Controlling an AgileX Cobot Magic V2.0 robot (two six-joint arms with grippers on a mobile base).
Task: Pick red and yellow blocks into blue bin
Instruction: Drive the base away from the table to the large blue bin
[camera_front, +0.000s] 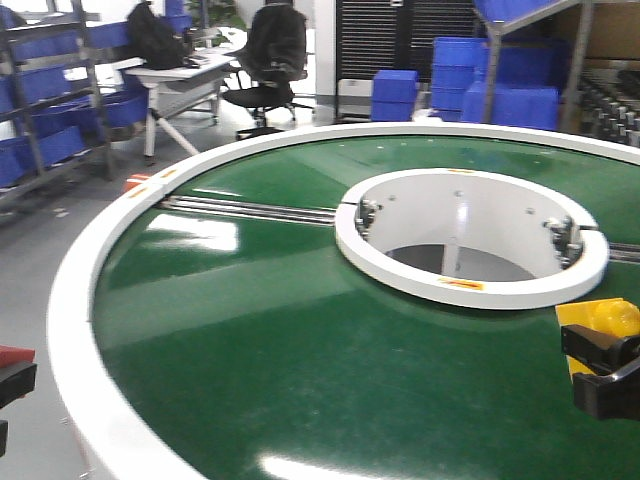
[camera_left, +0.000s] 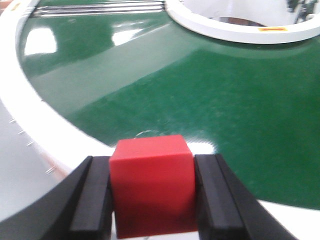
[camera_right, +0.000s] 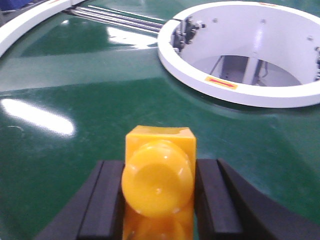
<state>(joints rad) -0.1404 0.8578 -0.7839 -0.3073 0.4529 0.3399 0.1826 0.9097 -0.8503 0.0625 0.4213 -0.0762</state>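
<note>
Wrist-side, red cube (camera_left: 152, 190), yellow brick (camera_right: 159, 175), between fingers (camera_left: 90, 200)

On my feeds the red cube (camera_left: 151, 187) was a plain, even red between the matte black pads (camera_left: 92, 200) of the left claw (camera_left: 152, 197). The yellow brick (camera_right: 159, 180) was a warm, glossy yellow between the equally black pads (camera_right: 106, 202) of the right claw (camera_right: 159, 202). I saw the desk (camera_front: 260, 330) in deep green with pale glare patches. Its outer rim (camera_front: 75, 330) and inner ring (camera_front: 400, 275) were white, and the ring carried a small yellow-and-red label (camera_front: 461, 284). The crates (camera_front: 394, 95) behind were bright blue.
</note>
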